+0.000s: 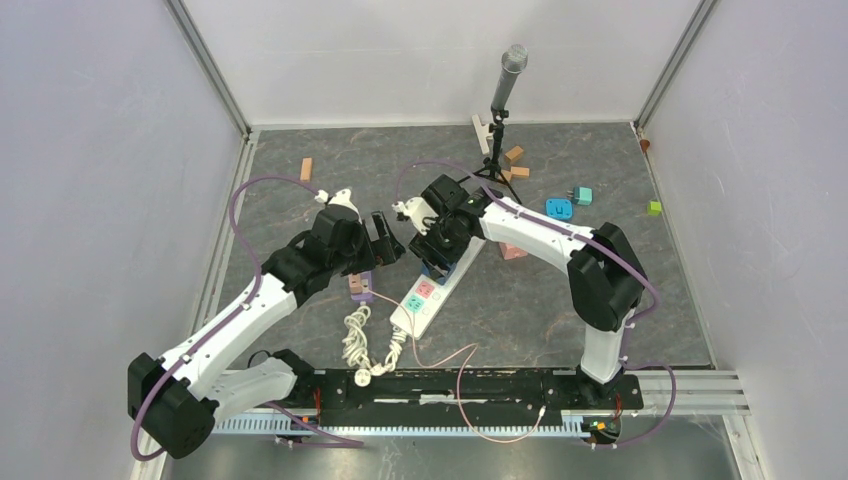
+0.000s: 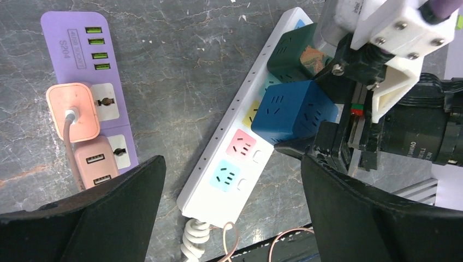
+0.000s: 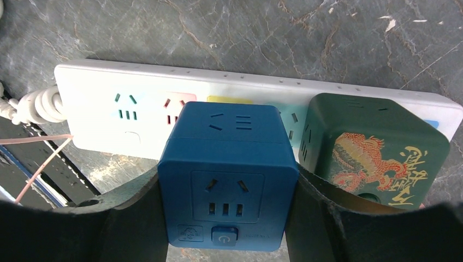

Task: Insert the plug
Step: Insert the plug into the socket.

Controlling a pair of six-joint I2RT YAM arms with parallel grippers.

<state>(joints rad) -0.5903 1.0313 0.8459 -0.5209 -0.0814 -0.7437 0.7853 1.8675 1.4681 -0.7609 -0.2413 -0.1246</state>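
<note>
- Blue cube plug (image 3: 228,180), lower centre of the right wrist view, is pinched by the right gripper (image 3: 229,218), held square over the white power strip (image 3: 109,109) beside a green cube (image 3: 377,147).
- Left wrist view: left gripper (image 2: 232,185) gapes wide and empty, probably ready to steady the strip.
- Top view: both grippers meet mid-frame.

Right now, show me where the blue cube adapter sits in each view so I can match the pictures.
Top external: blue cube adapter near the centre, mostly hidden under the right gripper.
Left wrist: blue cube adapter right of centre.
Right wrist: blue cube adapter at bottom centre, large in the foreground.
Shared landmark: the white power strip lies under it in all three views.
</note>
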